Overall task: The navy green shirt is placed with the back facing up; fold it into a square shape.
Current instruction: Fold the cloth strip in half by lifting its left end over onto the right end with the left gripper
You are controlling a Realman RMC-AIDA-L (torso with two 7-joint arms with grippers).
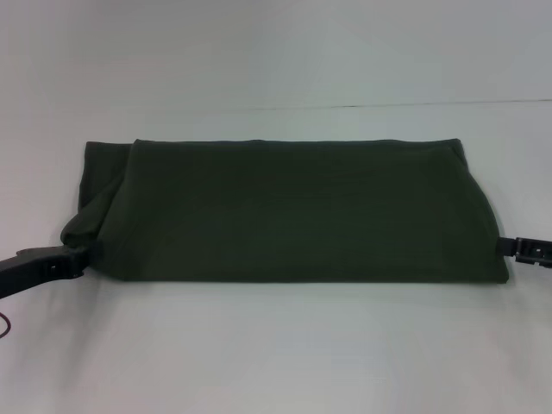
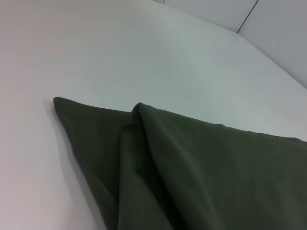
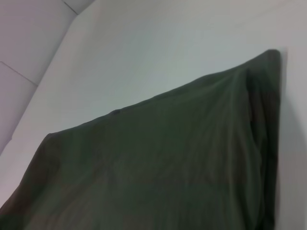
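The navy green shirt [image 1: 293, 211] lies on the white table [image 1: 276, 354] as a wide, flat band with its plain side up and no sleeves sticking out. My left gripper [image 1: 79, 257] is at the band's near left corner, where the cloth bunches up into a small hump. My right gripper [image 1: 504, 247] touches the near right edge, where the cloth lies flat. The left wrist view shows the shirt [image 2: 192, 167] with a fold ridge and a pointed corner. In the right wrist view the shirt [image 3: 168, 167] has a fold ridge beside its far right corner.
Bare white table surface surrounds the shirt on all sides. A seam [image 1: 405, 105] crosses the surface behind the shirt, and a wall panel line [image 2: 247, 17] shows in the left wrist view.
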